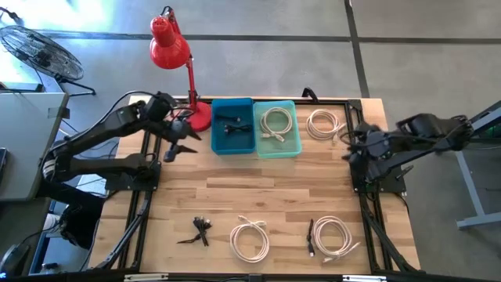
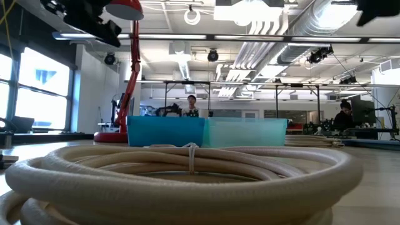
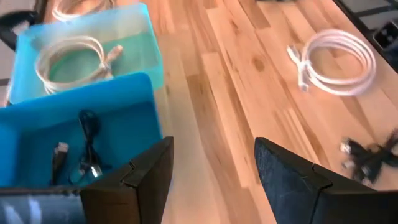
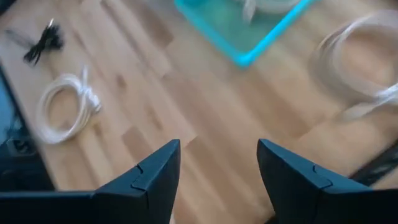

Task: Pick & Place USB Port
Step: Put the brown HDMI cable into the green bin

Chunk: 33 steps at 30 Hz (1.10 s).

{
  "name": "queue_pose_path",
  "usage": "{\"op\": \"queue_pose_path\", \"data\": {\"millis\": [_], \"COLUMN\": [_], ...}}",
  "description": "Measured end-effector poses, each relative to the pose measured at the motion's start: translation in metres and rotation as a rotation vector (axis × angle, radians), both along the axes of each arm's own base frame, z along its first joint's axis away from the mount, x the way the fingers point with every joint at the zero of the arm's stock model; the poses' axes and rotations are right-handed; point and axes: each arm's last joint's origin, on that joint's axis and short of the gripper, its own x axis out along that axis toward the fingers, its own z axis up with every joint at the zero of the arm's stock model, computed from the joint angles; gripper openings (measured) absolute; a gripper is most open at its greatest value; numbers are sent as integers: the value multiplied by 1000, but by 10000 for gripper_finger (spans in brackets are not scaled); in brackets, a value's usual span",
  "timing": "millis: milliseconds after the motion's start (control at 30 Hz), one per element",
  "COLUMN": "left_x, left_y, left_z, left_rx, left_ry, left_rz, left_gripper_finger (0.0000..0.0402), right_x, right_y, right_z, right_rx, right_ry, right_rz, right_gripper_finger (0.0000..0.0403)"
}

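- You see three white cable coils loose on the surface (image 1: 274, 196): (image 1: 322, 124), (image 1: 250, 239), (image 1: 332, 236); two black cables (image 1: 200, 231).
- Blue bin (image 1: 232, 144) holds a black cable (image 1: 232, 128); teal bin (image 1: 279, 149) a white coil (image 1: 275, 122).
- Your left claw (image 3: 211, 180) and right claw (image 4: 217, 180) gape, empty.

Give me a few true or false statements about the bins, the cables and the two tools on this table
1. The dark blue bin holds a black cable. True.
2. The teal bin is empty. False: a white coil lies in it.
3. The left tool grips a cable. False: it is open, holding nothing.
4. The right tool is open over the table. True.
5. The lamp is blue. False: it is red.
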Motion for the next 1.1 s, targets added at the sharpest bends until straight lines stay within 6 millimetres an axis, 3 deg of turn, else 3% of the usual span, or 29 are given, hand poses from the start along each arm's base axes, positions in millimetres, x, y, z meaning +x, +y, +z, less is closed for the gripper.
{"op": "queue_pose_path", "data": {"millis": [233, 400, 567, 1100], "left_x": [-16, -16, -10, -5], "left_y": [-10, -11, -9, -5], "left_z": [-26, -54, -70, -71], "left_rx": [-33, -103, -198, -169], "left_ry": [9, -36, -95, -157], "left_rz": [20, 32, 36, 106], "left_gripper_finger": [220, 220, 220, 220], "right_x": [23, 44, 47, 52], "right_y": [16, 39, 58, 110], "right_z": [-58, -94, -120, -159], "right_rx": [158, 349, 472, 584], "right_ry": [-19, -14, 74, 359], "right_rz": [105, 230, 240, 24], "right_gripper_finger": [204, 204, 203, 136]}}
